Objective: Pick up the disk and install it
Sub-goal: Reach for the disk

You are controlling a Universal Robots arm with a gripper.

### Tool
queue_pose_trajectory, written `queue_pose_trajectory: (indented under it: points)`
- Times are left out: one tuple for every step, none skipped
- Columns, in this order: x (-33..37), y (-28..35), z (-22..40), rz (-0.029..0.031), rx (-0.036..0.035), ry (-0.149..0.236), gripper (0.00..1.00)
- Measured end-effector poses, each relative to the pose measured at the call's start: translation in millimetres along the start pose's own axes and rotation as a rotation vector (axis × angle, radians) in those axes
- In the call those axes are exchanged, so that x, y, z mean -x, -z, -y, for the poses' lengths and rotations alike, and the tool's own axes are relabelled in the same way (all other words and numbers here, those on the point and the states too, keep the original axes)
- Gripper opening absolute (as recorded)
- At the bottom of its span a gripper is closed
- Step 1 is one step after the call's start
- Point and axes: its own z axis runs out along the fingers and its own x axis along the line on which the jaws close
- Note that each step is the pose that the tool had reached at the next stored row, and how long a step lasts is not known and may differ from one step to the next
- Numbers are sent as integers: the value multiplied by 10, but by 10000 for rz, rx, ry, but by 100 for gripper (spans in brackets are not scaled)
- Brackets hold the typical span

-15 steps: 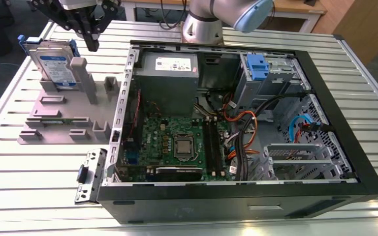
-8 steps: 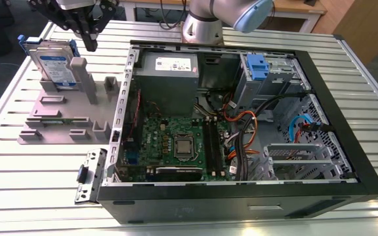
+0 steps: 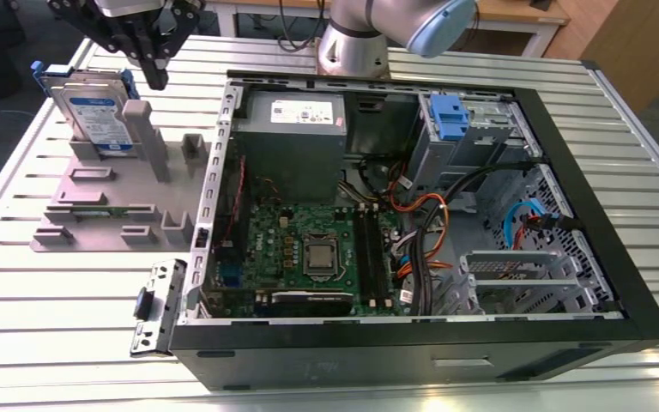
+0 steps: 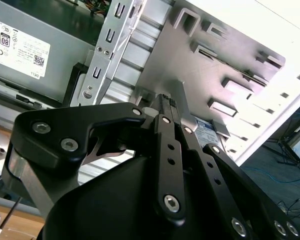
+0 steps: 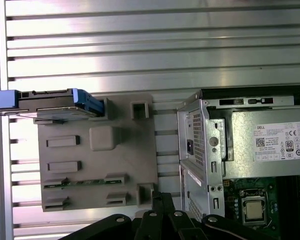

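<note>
Blue-framed disk [image 3: 92, 116] stands upright in grey holder [image 3: 100, 193]; tool [image 3: 155, 79], seemingly closed, hovers nearby.

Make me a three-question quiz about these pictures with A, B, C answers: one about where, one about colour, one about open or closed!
1. Where is the silver-grey rectangular hard disk? A inside the computer; B upright in the grey plastic holder; C on the floor.
2. What colour is the disk's plastic frame? A red; B green; C blue.
3. The black metal computer case is: A open; B closed; C upside down.
Answers: B, it stands in the holder beside the case; C, blue edges surround it; A, the green circuit board shows.
</note>
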Motion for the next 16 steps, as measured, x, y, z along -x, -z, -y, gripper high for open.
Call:
queue_pose_trajectory:
  points:
    - [-3, 0, 0, 0, 0, 0, 10]
    - [-5, 0, 0, 0, 0, 0, 10]
    - [-7, 0, 1, -1, 0, 0, 10]
    - [-10, 0, 1, 0, 0, 0, 10]
    - [-13, 0, 1, 0, 0, 0, 10]
    - [-15, 0, 1, 0, 0, 0, 10]
    - [-18, 0, 1, 0, 1, 0, 10]
    - [-21, 0, 2, 0, 0, 0, 10]
    - [-23, 0, 2, 0, 0, 0, 10]
    - [-26, 0, 2, -1, 0, 0, 10]
    - [-28, 0, 2, 0, -1, 0, 10]
    - [-31, 0, 2, 0, 0, 0, 10]
    - [-33, 0, 2, -1, 0, 0, 10]
    - [-36, 0, 3, 0, 0, 0, 10]
    - [-39, 0, 3, 0, 1, 0, 10]
    - [-41, 0, 3, 0, 0, 0, 10]
